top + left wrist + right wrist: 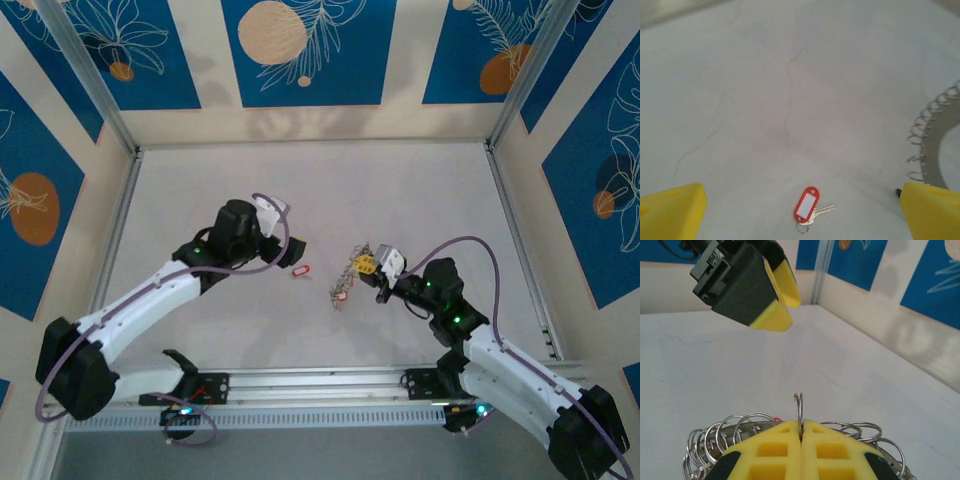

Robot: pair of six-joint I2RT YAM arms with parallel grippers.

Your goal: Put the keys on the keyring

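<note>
Keyring (932, 135) — grey band edged with wire loops; red-tagged key (808, 206) apart.

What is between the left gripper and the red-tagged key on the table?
Nothing visible: the red-tagged key lies alone on bare table under the open left gripper. The keyring sits off to one side, clamped in the right gripper.

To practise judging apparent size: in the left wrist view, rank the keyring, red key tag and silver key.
Largest: keyring, though cut off at the edge.
Then red key tag.
Smallest: silver key.
</note>
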